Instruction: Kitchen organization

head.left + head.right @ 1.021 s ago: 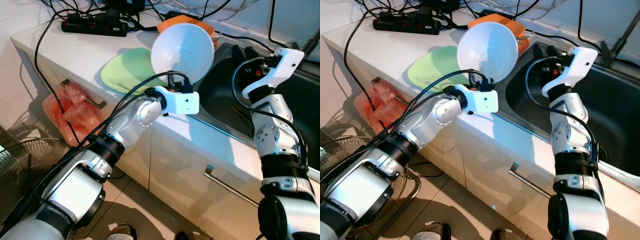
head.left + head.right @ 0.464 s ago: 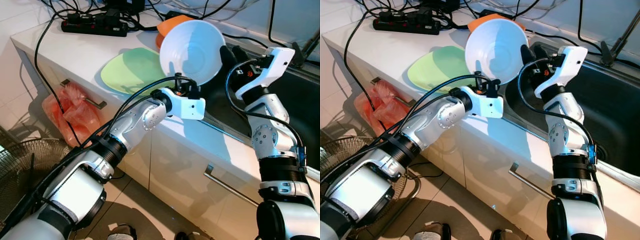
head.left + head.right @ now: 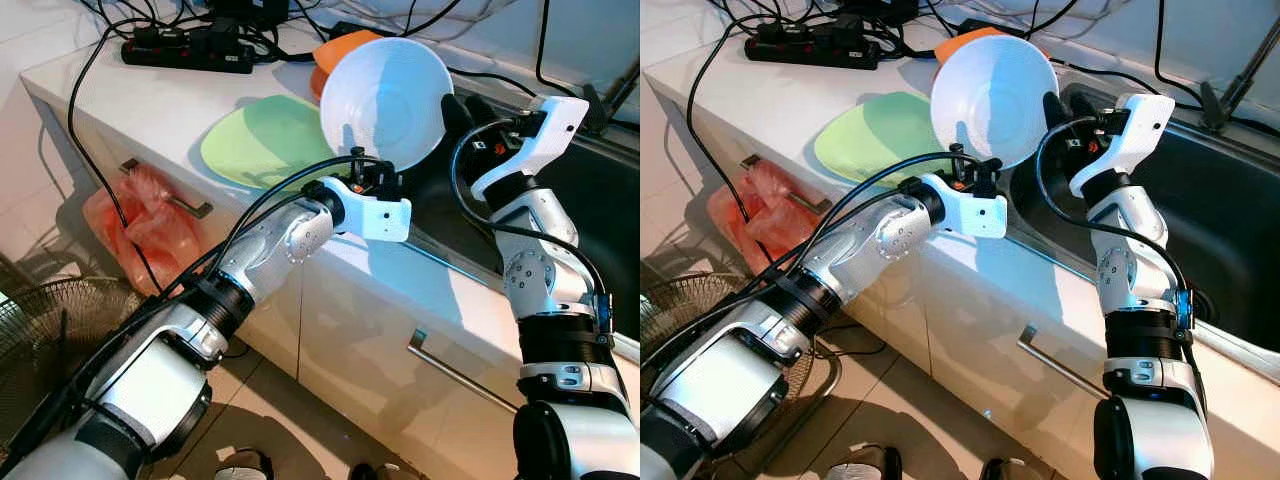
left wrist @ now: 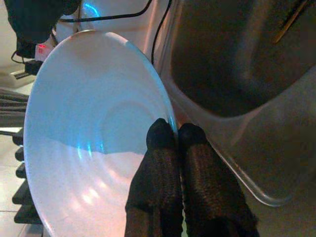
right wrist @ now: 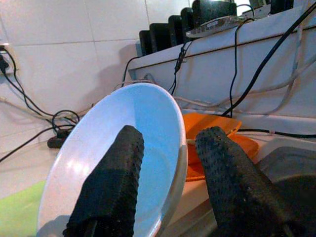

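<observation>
Above the counter edge beside the sink [image 3: 600, 210], the white bowl [image 3: 385, 88] is held tilted in the air. The left gripper [image 4: 170, 136] pinches its lower rim, its 2 fingers closed with the rim between them. The right gripper [image 5: 168, 148] straddles the opposite rim, fingers parted with 1 on each side, not yet clamped. The bowl looks rigid, smooth and probably breakable; judged light. Grip at the rim, squarely, since glazed walls likely slip.

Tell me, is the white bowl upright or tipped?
Tipped: the white bowl stands on edge, its empty inside facing the camera, pinched by the left end effector.
</observation>
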### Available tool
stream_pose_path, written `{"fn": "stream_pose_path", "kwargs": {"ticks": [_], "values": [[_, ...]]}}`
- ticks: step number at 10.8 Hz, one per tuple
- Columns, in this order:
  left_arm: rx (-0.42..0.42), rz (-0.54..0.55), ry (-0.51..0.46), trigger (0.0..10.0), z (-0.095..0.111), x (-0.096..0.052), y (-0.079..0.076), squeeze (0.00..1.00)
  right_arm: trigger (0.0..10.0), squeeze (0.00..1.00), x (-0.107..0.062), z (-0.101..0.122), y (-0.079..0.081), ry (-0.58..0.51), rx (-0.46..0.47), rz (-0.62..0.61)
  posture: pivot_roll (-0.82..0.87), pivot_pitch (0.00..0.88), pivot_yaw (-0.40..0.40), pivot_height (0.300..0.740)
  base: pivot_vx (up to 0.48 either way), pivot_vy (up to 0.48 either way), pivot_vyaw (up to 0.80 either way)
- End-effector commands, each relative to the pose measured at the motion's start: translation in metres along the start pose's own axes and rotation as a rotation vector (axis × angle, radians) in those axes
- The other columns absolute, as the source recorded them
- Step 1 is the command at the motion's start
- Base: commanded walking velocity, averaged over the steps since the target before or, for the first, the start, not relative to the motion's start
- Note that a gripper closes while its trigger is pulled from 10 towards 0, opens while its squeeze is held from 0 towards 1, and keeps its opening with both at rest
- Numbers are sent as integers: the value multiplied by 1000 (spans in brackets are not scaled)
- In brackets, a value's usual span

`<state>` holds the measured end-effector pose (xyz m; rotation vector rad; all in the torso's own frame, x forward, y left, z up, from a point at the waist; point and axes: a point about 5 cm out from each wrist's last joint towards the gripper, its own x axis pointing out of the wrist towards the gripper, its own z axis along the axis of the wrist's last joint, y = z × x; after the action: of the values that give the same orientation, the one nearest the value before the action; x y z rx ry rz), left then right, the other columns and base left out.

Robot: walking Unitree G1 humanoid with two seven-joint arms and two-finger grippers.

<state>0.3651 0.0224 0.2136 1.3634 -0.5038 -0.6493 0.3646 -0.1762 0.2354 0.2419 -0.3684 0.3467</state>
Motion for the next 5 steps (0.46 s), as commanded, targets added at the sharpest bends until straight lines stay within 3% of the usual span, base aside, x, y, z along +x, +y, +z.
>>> {"fn": "stream_pose_path", "kwargs": {"ticks": [1,5], "values": [[30,53,-40,10000,10,1,10,0,10000,0,-2,1,-2,1,-2,-13,58,112,-23,740,0,0,0],[58,66,-71,10000,19,2,9,0,10000,0,-2,-6,-2,29,12,-19,59,110,-25,740,0,0,0]]}}
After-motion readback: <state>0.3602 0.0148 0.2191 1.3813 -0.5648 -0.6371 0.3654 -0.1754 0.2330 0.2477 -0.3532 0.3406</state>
